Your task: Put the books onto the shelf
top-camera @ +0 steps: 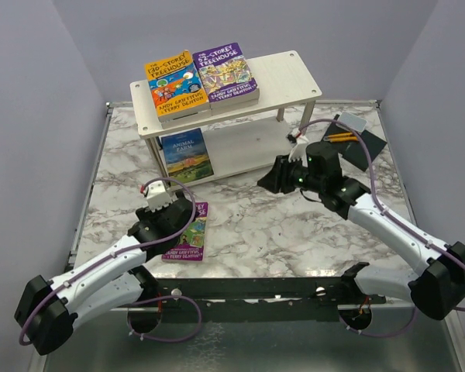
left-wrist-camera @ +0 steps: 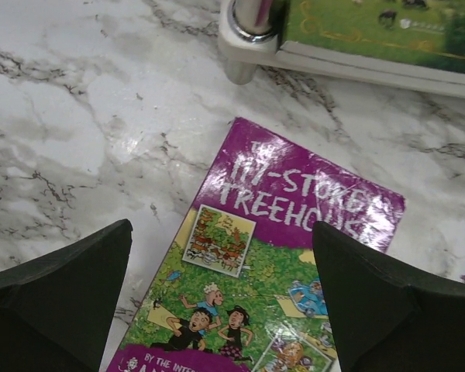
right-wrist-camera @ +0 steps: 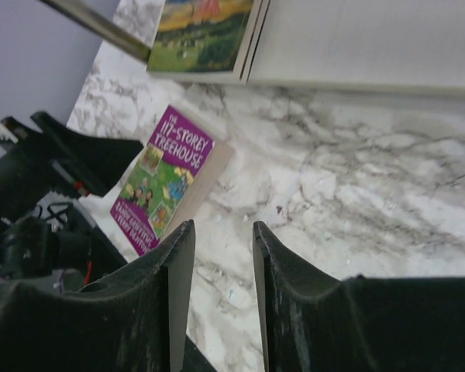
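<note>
Though overhead half-hides book (top-camera: 191, 243), L-wrist reads title

I get even bright light, glare on the purple book (left-wrist-camera: 310, 203) between my left jaws, right fingers (right-wrist-camera: 169, 310) blurred.

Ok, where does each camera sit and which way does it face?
Top external: above and behind, looking down on the table, shelf, left arm and right arm.
Left wrist: on the left arm, facing down through the open left pincer at the purple book.
Right wrist: on the right arm, facing leftward past the right pincer.
Shared: all three show the purple book and Animal Farm.
</note>
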Robot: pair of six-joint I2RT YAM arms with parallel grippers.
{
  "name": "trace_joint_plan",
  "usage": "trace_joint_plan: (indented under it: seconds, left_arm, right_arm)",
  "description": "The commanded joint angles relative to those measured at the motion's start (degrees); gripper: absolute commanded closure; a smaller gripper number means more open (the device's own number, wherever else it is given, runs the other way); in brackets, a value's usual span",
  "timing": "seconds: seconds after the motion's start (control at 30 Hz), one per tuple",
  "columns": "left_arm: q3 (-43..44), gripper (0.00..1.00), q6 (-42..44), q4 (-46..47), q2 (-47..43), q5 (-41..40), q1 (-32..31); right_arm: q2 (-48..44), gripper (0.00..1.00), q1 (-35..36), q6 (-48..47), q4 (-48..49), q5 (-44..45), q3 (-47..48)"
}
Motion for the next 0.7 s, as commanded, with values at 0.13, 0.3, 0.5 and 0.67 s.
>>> trace_joint_plan:
  seconds: [0.13,0.3,0.5,0.67]
  left_arm:
    - [-4.5,0.01,-4.2,6.0,7.8,-2.6,0.8]
    - [-5.7,0.01,-3.3,10.7,12.7,1.5,1.1]
    - [-9.7,0.02,-0.3,19.5,14.2,9.6,1.4]
    - [-12.9,0.05,0.6,25.4,14.8,17.0,1.5]
  right_arm:
    - [1.3,0.6,5.8,3.7,8.4,-5.4,-7.1]
    - [2.5,0.6,6.9,4.1,10.3,-6.5,-8.5]
    - [3.5,0.6,7.5,3.9,10.5,-6.6,-9.1]
    - [3.5,0.6,7.5,4.3,9.9,-6.5,-10.4]
